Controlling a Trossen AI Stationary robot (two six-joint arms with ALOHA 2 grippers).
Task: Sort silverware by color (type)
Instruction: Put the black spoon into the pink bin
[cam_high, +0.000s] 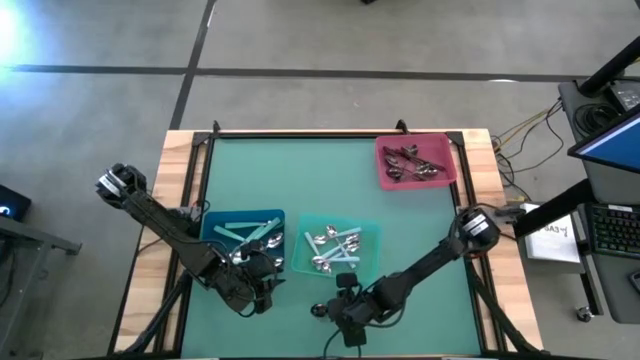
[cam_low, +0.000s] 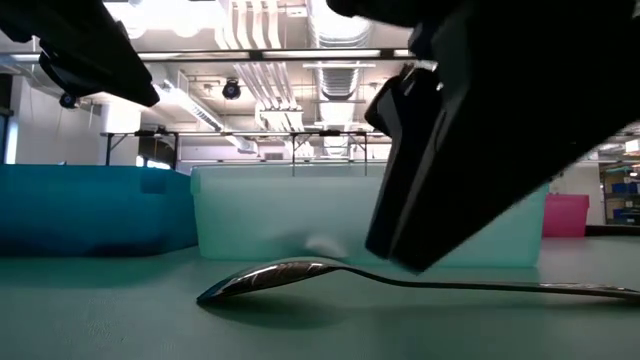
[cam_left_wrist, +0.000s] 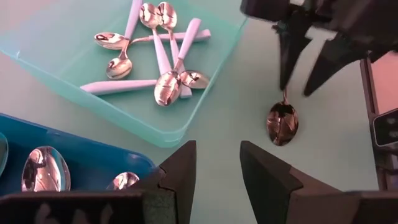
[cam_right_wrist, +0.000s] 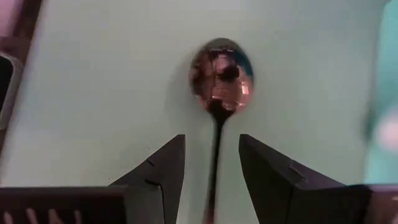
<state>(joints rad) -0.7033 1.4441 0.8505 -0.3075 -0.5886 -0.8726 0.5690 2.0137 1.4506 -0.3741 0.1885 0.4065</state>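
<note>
A lone spoon (cam_left_wrist: 283, 123) lies beneath the right pincer (cam_left_wrist: 303, 79) (fingers parted).

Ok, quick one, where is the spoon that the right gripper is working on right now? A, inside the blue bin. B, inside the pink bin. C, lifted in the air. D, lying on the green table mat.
D: the spoon lies flat on the bare green mat, outside every bin, with the right gripper straddling its handle, fingers apart on either side.
</note>
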